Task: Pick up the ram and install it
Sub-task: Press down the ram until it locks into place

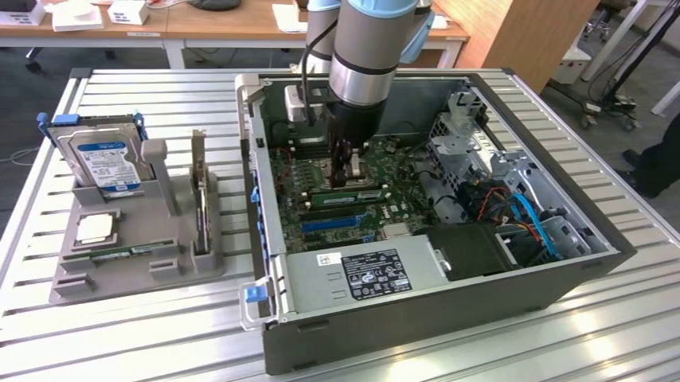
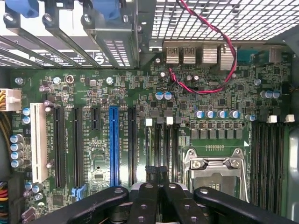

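A: Looking into the open computer case [image 1: 425,318], where does your ram lie against the claw?
B: Your ram [image 1: 345,193] stands on edge in a slot of the motherboard [image 1: 302,179], directly beneath the claw [image 1: 345,180]; whether the tips touch it, you cannot tell.
A: Which way does it point?
B: Its long axis runs between the exterior view's left and right, parallel to the blue slot [image 1: 330,224] near it.
A: And the claw?
B: Clenched; its fingers [image 2: 145,203] are pressed together.
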